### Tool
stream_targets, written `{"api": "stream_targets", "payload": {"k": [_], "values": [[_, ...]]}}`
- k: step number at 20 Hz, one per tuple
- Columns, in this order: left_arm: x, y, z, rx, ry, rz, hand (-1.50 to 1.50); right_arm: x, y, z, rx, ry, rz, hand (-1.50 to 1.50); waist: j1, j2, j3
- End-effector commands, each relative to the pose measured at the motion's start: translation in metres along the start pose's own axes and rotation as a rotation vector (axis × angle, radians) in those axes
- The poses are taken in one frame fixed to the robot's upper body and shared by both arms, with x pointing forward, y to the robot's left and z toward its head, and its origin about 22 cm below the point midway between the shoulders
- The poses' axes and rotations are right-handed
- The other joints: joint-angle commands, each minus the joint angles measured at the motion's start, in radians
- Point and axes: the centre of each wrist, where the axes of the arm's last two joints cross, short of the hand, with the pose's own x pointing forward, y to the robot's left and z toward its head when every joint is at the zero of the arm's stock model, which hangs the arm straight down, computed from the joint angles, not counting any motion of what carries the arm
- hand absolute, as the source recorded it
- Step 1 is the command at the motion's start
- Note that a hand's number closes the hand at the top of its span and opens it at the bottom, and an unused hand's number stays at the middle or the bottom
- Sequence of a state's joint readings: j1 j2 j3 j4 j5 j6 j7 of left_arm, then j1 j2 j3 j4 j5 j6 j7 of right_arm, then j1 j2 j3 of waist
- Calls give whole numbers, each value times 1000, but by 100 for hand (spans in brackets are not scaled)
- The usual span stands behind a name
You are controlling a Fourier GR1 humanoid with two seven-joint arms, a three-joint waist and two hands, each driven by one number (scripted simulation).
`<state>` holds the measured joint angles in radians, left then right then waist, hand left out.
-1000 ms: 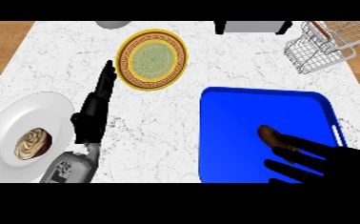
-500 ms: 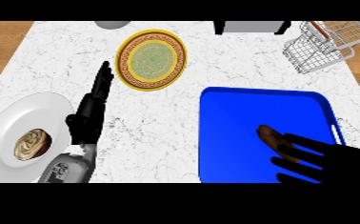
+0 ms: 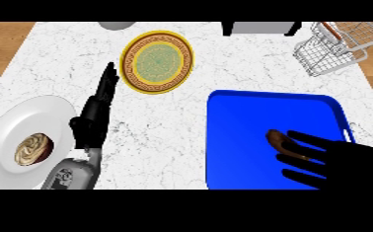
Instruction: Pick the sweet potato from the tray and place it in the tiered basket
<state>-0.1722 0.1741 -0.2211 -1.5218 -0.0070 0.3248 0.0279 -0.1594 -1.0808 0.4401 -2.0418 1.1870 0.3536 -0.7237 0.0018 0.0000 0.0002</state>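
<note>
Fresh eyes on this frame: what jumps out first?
The big blue tray at lower right, with the right hand spread over the brown sweet potato on it. Next, the yellow patterned plate at upper centre and the wire tiered basket at the top right corner.

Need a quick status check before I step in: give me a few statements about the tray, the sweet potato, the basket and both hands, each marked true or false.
1. The sweet potato lies on the blue tray. True.
2. The right hand is over the tray, its fingers at the sweet potato. True.
3. The sweet potato is already in the tiered basket. False: the basket at the counter's far right corner holds nothing visible.
4. The left hand holds the patterned yellow plate. False: it rests open beside it, fingers straight.
5. The white plate sits at the left edge, with food on it. True.
</note>
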Motion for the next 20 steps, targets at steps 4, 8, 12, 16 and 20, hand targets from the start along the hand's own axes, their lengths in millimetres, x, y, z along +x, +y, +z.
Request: {"api": "stream_targets", "payload": {"k": [4,8,12,16,20], "values": [[-7,3,-5,-5,-11,1,0,-21,13,-1,-13,80,-24,-150,-2,1,0],[2,2,-8,-15,6,4,0,-28,12,-12,6,78,-50,-150,1,1,0],[5,13,-8,4,6,-9,0,-17,19,-19,33,50,-74,-150,-1,-1,0],[11,-8,-3,-3,-2,1,0,-22,39,-43,15,13,-87,-150,3,1,0],[6,7,-2,4,-10,10,0,-39,47,-39,42,17,-87,-150,3,1,0]]}}
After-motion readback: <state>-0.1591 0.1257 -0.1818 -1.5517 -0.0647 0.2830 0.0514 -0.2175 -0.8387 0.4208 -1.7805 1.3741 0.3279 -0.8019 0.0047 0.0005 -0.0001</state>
